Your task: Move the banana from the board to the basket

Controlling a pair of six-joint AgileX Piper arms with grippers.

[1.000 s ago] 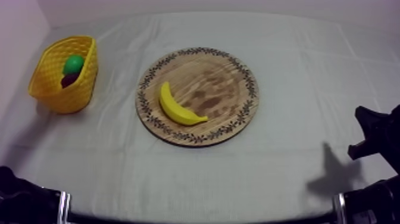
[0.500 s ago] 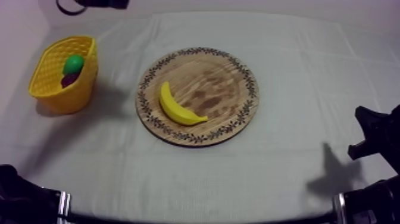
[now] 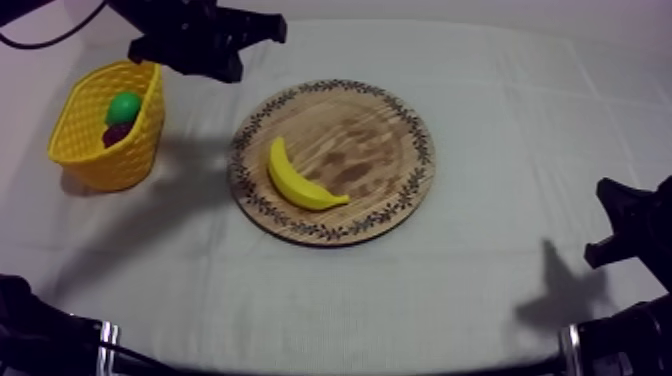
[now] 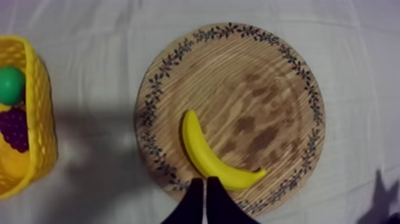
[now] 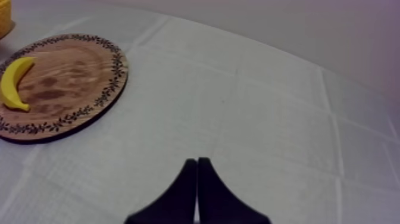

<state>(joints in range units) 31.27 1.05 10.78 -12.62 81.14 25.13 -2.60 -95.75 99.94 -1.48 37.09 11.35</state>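
The yellow banana [image 3: 295,180] lies on the left half of the round wooden board [image 3: 370,140] at mid table. My left gripper [image 3: 272,27] hangs high behind the yellow basket [image 3: 90,150], beyond the board's far left rim. In the left wrist view its fingers [image 4: 205,193] lie together as a narrow wedge, shut on nothing, above the banana [image 4: 205,155] on the board [image 4: 250,89]. My right gripper [image 3: 622,225] hovers above the table at the right edge, shut and empty [image 5: 197,167], with the board [image 5: 65,77] and banana [image 5: 12,80] far off.
The basket [image 4: 41,137] stands at the left of the table and holds a green fruit [image 3: 124,107] and a purple bunch of grapes [image 3: 118,133]. Grey-white cloth lies bare between basket and board and to the board's right.
My left arm has come in from the upper left and reached rightward past the back of the basket, casting a shadow beside it. Banana, board, basket and right arm have not moved.
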